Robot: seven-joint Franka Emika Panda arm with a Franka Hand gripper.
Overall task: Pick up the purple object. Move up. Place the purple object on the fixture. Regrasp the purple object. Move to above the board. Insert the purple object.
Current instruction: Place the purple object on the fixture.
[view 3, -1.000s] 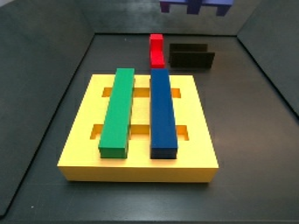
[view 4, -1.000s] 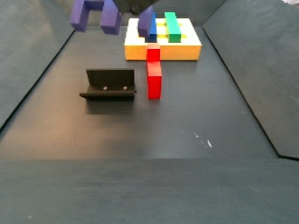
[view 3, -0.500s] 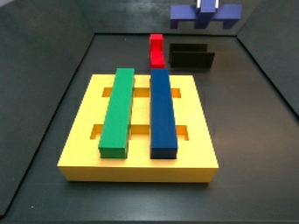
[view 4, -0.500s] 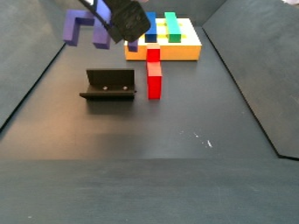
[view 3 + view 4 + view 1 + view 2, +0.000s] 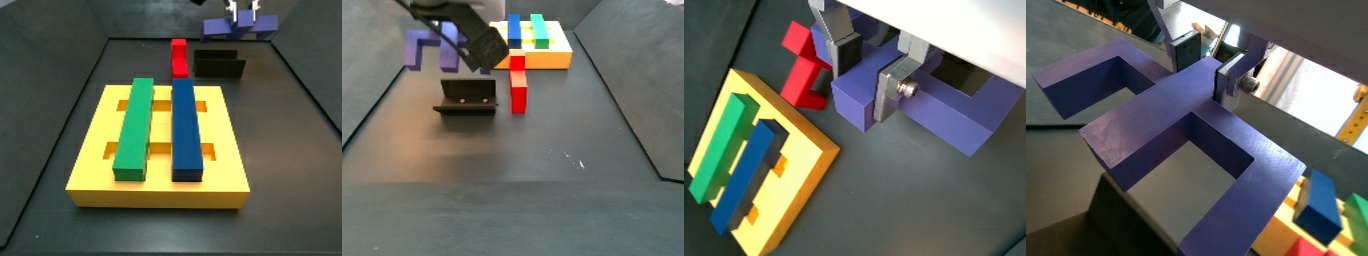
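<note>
No legible text, label, brand, number or sign appears in any view. The board (image 5: 160, 150), the fixture (image 5: 468, 97) and the purple object (image 5: 1173, 120) carry plain, unmarked faces. The gripper (image 5: 871, 62), clamped on the purple object above the fixture, shows bare silver fingers (image 5: 894, 85) with no readable marking. The surface (image 5: 543, 170) bears only small pale scuffs, not characters.

The tool (image 5: 454, 38) is gripping the purple object (image 5: 430, 47) in the air above the fixture (image 5: 468, 97). A small block (image 5: 517, 84) is lying between the fixture and the board (image 5: 160, 140), which is carrying two bars (image 5: 163, 126) side by side.
</note>
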